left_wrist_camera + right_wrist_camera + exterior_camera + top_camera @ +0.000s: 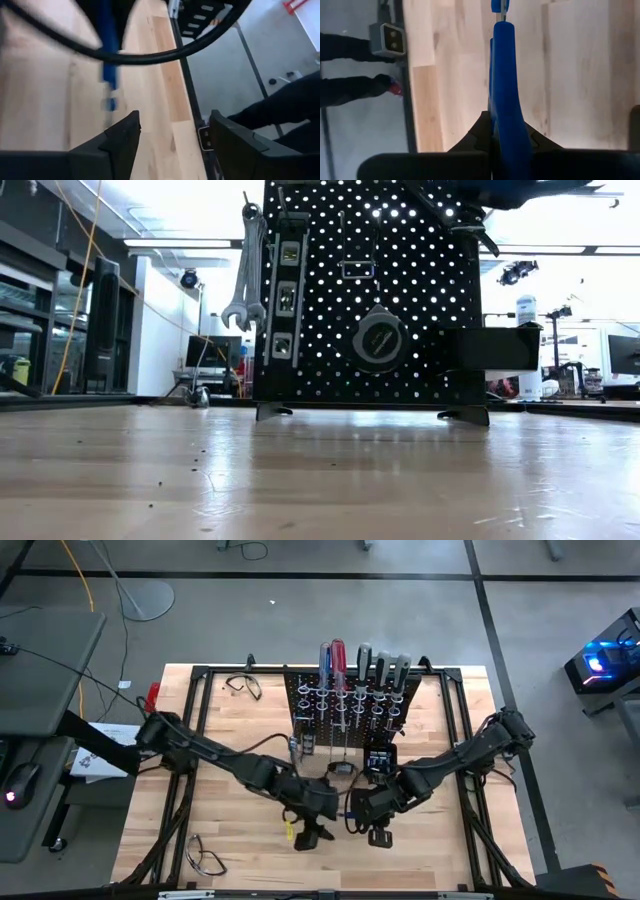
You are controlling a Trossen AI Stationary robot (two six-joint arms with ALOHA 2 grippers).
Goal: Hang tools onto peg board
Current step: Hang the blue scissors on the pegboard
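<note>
Blue-handled tool point(504, 95), likely the scissors, sits pinched in my right claw point(496, 142), fingers pressed together on the handle; in the right wrist view it stands edge-on between them over the pale wood table point(580, 75). My left claw point(172, 135) is spread, nothing between its two dark fingers point(122, 137), only bare wood and the table edge beyond. A blurred blue piece point(109, 55) and a black cable point(150, 55) cross ahead of it in that view.

From above, both claws meet near the table's front centre, in front of the peg board: left claw point(312, 833) just beside right claw point(378, 830), a bit of blue point(352, 814) between them. A small yellow item point(289, 831) lies just beside the left claw.

Black peg board point(350, 705) stands upright mid-table. Along its top row hang screwdrivers: blue handle point(325, 657), red handle point(339, 655), grey handles point(382, 665). In the low view silver wrenches point(246, 270) hang at the board's point(420, 290) left edge. A small black box point(380, 759) is mounted on the board's right side, above the table.

Clear safety glasses lie on the table: one pair at the back left point(243, 686), one at the front left point(205, 858).
</note>
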